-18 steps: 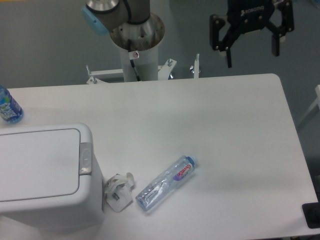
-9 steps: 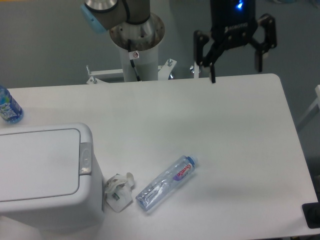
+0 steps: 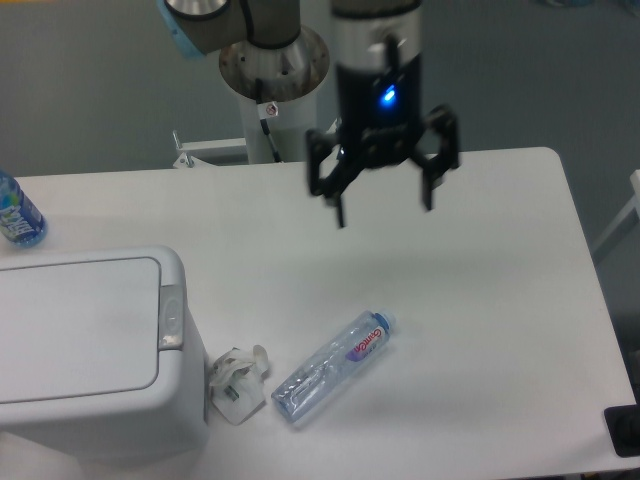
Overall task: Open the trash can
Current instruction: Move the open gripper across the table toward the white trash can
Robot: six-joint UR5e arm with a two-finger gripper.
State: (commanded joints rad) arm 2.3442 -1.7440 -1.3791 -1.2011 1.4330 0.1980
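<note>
The trash can (image 3: 80,350) is a large white boxy bin at the lower left of the table, its flat lid down. A small grey latch button (image 3: 171,317) sits on its right edge. My gripper (image 3: 384,213) hangs above the middle of the table, well to the right of and beyond the bin. Its two black fingers are spread wide apart, open, with nothing between them.
A clear plastic bottle (image 3: 332,365) lies on its side right of the bin, with a crumpled white wrapper (image 3: 238,384) between them. A blue-labelled bottle (image 3: 17,212) stands at the far left edge. The robot base (image 3: 272,70) rises behind the white table (image 3: 500,300).
The gripper has travelled left and down from the table's far right corner to above the table's middle, staying open. Nothing on the table has moved.
</note>
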